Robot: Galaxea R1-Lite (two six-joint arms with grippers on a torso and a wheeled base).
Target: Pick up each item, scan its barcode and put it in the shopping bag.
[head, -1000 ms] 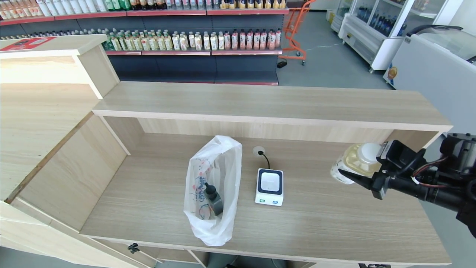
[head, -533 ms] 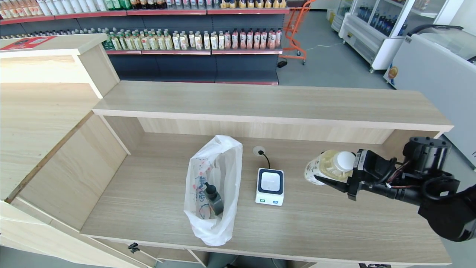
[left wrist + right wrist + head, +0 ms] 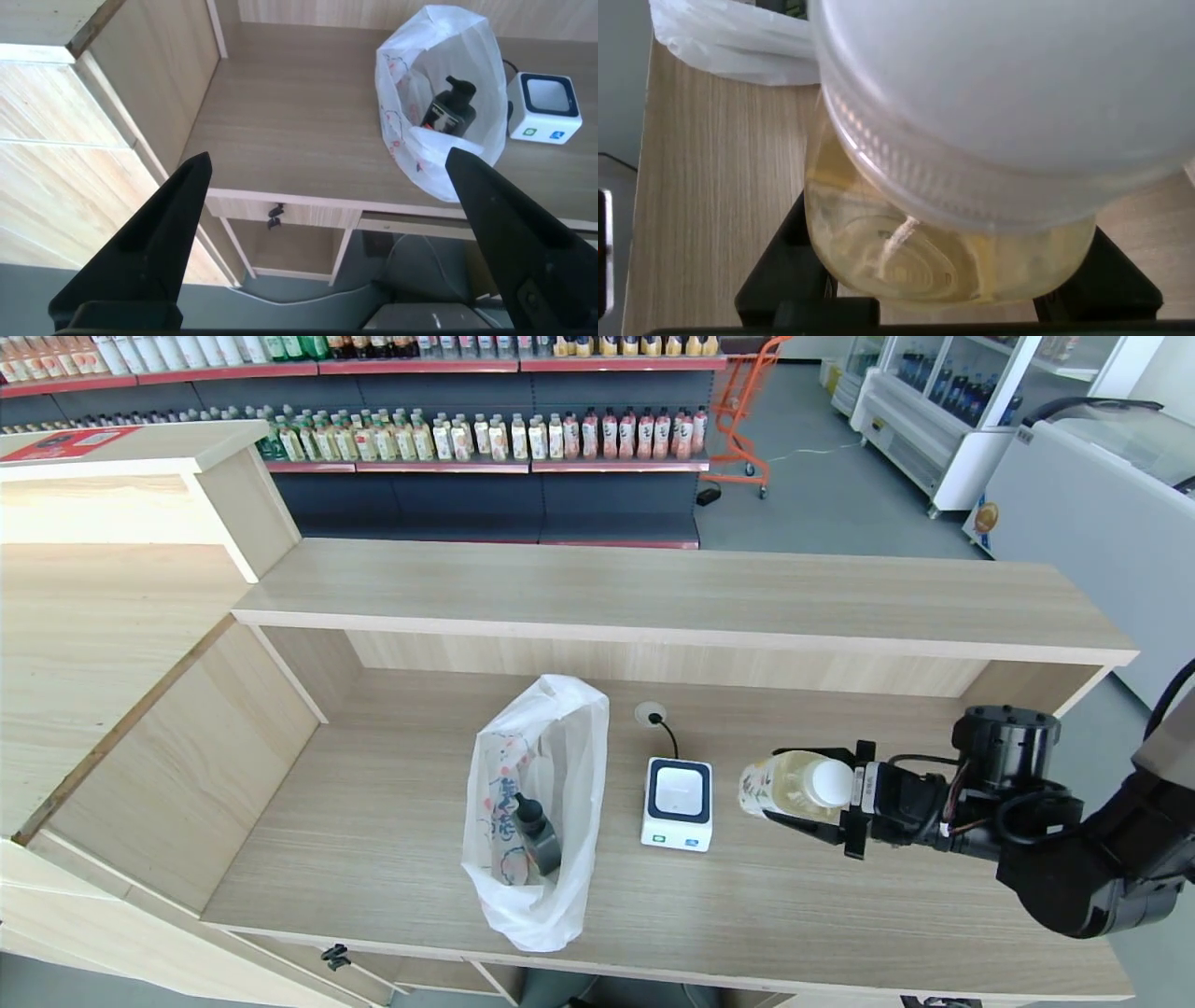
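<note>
The left gripper (image 3: 327, 157) hangs out past the front edge of the light wooden bench (image 3: 840, 896), its two dark fingers (image 3: 149, 252) spread wide apart, well away from the bag. Near the middle of the bench stands a white, thin plastic shopping bag (image 3: 537, 803) with its mouth open; inside it a dark bottle with a black pump top (image 3: 534, 831) leans against the printed lining. Just right of the bag, not touching it, sits a small white square scanner with a dark-framed window (image 3: 677, 803), and a black cable (image 3: 667, 737) runs from its back to a round hole in the bench top. Right of the scanner, close to it but apart, is a clear plastic bottle of pale yellow drink with a white cap (image 3: 789, 784). It is held on its side above the bench, base toward the scanner and cap toward the wrist. The right gripper (image 3: 773, 784) pinches this bottle across its body, one black finger on each side. From the right wrist, the white cap sits close to the camera, with the yellow liquid behind it and the bench below.
</note>
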